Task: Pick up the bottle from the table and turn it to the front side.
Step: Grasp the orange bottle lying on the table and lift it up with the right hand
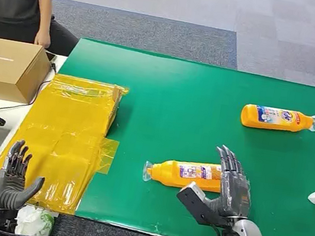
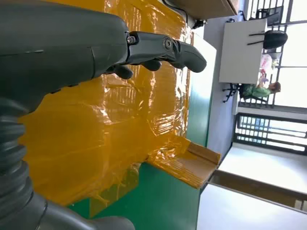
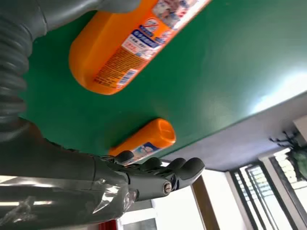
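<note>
Bottle (image 1: 185, 173) is lying flat on the green mat (image 1: 182, 92), near the front edge, clear cap pointing to the robot's left. Orange plastic w/ a white and blue label along the side, small print, can't read it. Right hand (image 1: 231, 186) sits right at the bottle's base end, fingers straight up and apart, holding nothing; can't tell if it's touching. Left hand (image 1: 13, 176) is down by the yellow wrapped sheet (image 1: 67, 133), fingers spread, empty too. 2nd orange bottle (image 1: 278, 118) lies farther back on the right, well apart.
</note>
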Controlling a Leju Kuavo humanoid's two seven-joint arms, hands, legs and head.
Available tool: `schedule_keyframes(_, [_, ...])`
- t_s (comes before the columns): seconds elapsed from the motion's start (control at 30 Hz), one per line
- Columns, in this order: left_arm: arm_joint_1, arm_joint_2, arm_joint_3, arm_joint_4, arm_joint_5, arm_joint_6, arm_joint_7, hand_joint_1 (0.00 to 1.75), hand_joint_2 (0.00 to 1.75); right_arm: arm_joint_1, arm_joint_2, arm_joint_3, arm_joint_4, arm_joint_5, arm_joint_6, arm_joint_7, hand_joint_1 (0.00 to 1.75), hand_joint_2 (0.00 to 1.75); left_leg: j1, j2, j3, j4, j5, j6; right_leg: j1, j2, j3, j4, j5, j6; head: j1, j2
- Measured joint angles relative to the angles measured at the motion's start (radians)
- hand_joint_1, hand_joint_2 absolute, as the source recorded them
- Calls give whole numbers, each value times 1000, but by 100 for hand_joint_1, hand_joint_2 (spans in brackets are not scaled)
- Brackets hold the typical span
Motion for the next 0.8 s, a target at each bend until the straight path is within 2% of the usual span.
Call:
schedule_keyframes(0.3, [-44, 12, -35, 45, 23, 19, -2, 0, 175, -150, -78, 1, 255, 40, 54, 31, 0, 175, 0, 0, 0, 0, 2, 1, 0, -1, 1, 0, 1, 0, 0, 0])
schedule_keyframes(0.53, [-61, 17, -55, 66, 43, 30, -2, 0, 175, -222, -110, 14, 405, 65, 99, 37, 0, 175, 0, 0, 0, 0, 2, 1, 0, -1, 0, 0, 1, 0, 0, 0])
schedule_keyframes(0.8, [-89, 39, -99, 104, 74, 50, -2, 0, 175, -402, -134, 61, 701, 102, 101, 35, 0, 175, 0, 0, 7, 0, 0, 0, 0, 1, 3, -1, 1, 0, 0, 0])
